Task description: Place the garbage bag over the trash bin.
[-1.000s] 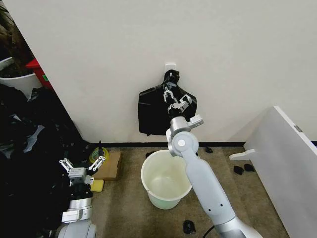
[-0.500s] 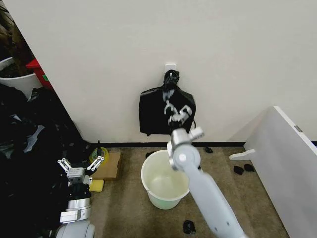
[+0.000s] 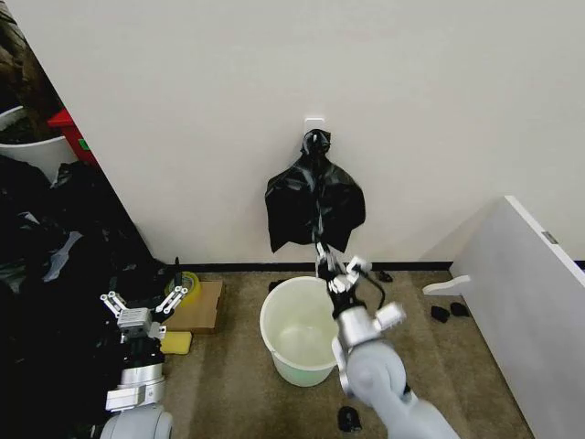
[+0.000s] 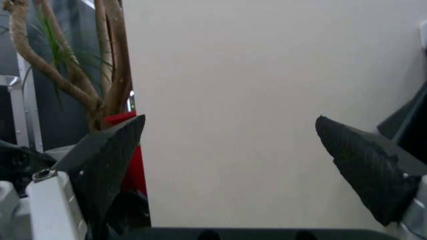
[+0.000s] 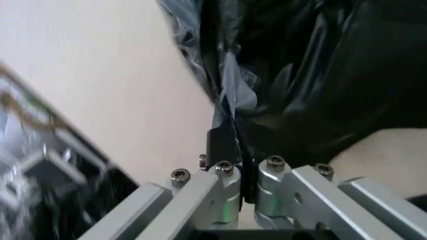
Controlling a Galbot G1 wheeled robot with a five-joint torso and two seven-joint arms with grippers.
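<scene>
Step in hand, as I judge it: drawing one bag off the wall bunch (image 3: 314, 197). Done well, the pull runs down and toward the bin (image 3: 306, 330), slow and even, so the thin film slips free of the knot rather than stretching or tearing; the pinch must hold a single layer only

Right gripper (image 3: 335, 271) — above the bin's far rim, just below the bunch. Fingers (image 5: 227, 167) pressed together, no gap visible, clamping a narrow twisted strip of glossy black film, the bag (image 5: 229, 107). Strip runs taut from the fingertips up into the black mass; in the head view it shows as a thin dark line from gripper to bunch

Bag — not free yet; upper end lost in the bunch, which hangs from a white hook (image 3: 314, 122) on the far wall

Bin — on the carpet, upright, unlined, directly under the bunch, near the wall

Left gripper (image 3: 139, 309) — low at near left, beside a heap of black sheeting (image 3: 46, 302). Fingers (image 4: 110, 157) splayed wide, holding nothing, idle

Risk, my guess: a sideways jerk could drag several bags out together
</scene>
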